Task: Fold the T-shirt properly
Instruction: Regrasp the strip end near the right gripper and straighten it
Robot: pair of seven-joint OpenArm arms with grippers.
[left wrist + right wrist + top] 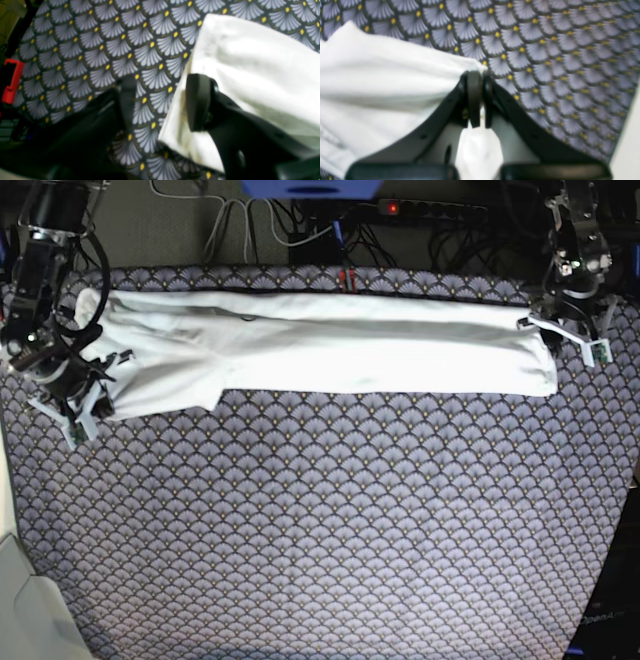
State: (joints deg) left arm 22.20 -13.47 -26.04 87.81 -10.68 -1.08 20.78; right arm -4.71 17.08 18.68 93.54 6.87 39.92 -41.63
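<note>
The T-shirt (330, 345) lies as a long white strip along the far side of the table, plain side up, with no print showing. My right gripper (85, 395), on the left of the base view, is shut on the shirt's left end; in the right wrist view its jaws (477, 75) pinch a corner of the white cloth (382, 82), and cloth bulges between the fingers. My left gripper (570, 330) is at the shirt's right end. In the left wrist view it (162, 82) is open, with the shirt's edge (250, 62) lying by one finger (197, 102).
A fan-patterned tablecloth (330, 520) covers the table. A power strip and cables (400, 215) lie behind the far edge. A red clamp (12, 82) sits at the table's side. A white object (25, 610) stands at the near left corner.
</note>
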